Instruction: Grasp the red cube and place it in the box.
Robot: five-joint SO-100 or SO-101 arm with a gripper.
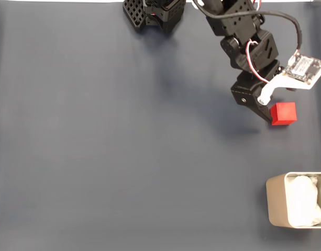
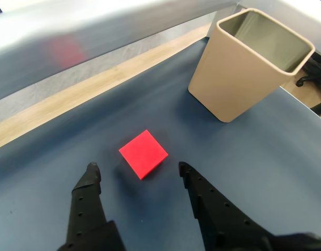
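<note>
The red cube (image 1: 283, 113) rests on the dark mat at the right of the fixed view. My gripper (image 1: 268, 111) stands just to its left, very close to it. In the wrist view the cube (image 2: 143, 153) lies flat on the mat, just ahead of and between the two black fingertips (image 2: 92, 171), which do not touch it. The gripper (image 2: 138, 168) is open. The box (image 1: 276, 205), a beige tin with white padding (image 1: 305, 201) inside, sits at the lower right corner of the fixed view. It appears again in the wrist view as the box (image 2: 239, 78), beyond the cube to the upper right.
A black perforated arm base (image 1: 150, 13) stands at the top edge of the mat. The wrist camera board (image 1: 306, 68) sticks out to the right of the arm. A wooden strip (image 2: 97, 89) runs along the mat's far edge in the wrist view.
</note>
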